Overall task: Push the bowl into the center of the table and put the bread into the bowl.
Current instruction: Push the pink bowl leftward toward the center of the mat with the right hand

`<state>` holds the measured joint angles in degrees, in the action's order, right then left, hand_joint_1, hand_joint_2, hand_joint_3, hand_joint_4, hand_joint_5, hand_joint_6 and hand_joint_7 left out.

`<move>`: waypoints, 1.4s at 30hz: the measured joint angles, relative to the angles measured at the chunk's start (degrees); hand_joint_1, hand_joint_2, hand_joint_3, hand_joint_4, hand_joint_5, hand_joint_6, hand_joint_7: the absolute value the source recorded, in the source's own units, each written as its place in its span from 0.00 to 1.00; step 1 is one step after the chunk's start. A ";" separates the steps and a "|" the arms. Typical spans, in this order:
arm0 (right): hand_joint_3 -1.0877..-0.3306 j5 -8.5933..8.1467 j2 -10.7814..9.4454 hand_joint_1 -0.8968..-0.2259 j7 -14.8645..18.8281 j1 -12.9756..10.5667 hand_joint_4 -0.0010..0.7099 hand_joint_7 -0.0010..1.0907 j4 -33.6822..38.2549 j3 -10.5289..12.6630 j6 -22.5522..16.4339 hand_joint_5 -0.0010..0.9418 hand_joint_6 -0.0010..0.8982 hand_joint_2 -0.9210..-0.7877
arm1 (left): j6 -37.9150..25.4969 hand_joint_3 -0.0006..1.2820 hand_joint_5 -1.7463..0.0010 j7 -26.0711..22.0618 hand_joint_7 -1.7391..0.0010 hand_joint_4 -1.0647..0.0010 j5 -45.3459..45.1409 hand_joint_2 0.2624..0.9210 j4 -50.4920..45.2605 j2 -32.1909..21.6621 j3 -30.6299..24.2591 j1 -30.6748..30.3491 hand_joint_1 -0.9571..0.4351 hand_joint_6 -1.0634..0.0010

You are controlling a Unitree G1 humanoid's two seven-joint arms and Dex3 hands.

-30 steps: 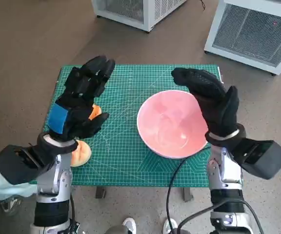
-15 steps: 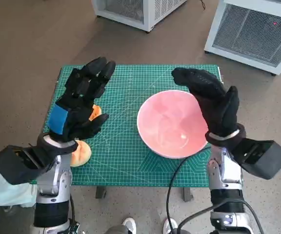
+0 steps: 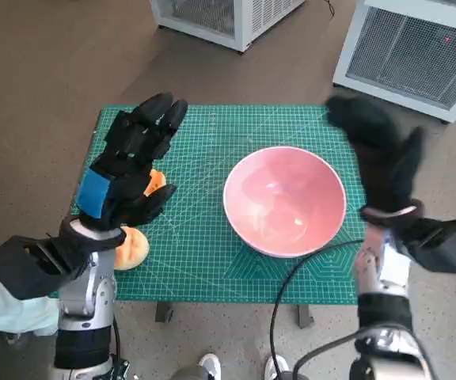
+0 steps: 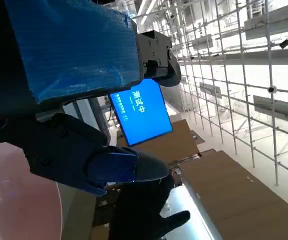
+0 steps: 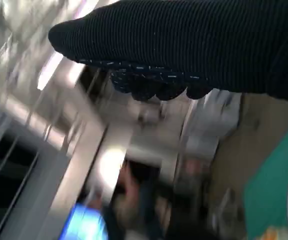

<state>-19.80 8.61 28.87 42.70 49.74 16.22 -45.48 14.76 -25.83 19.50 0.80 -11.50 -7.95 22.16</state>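
Beside the right hand's fingers (image 3: pixel 355 119): bowl (image 3: pixel 284 200), untouched.

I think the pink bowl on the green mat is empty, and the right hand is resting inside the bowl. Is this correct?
Not quite. The pink bowl on the green mat is empty, but the right hand is not inside it: the head view shows it raised beside the bowl's right rim, holding nothing.
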 measured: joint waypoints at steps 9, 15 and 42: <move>0.36 3.20 2.48 0.35 -9.81 3.57 0.23 0.54 14.97 2.36 -0.54 0.00 0.00 0.00 | 0.03 0.24 1.00 0.08 0.70 0.78 -0.04 1.00 0.01 -0.01 -0.11 -0.02 0.24 0.91; 0.29 4.32 2.65 0.39 -12.84 3.88 0.19 0.55 19.67 2.93 1.85 0.00 0.00 0.00 | 0.03 0.24 1.00 0.12 0.70 0.78 -0.20 1.00 0.01 -0.03 -0.14 -0.02 0.24 0.91; 0.14 2.36 -2.79 0.47 -14.68 3.74 0.20 0.51 25.41 9.50 19.03 0.01 0.02 0.00 | -0.13 0.23 1.00 0.04 0.71 0.78 -0.42 1.00 -2.04 -1.41 -1.32 -2.05 0.25 0.90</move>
<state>-17.44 5.82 14.19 46.44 75.15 25.72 -26.45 14.63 -25.79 19.08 -1.24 -12.91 -9.28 20.11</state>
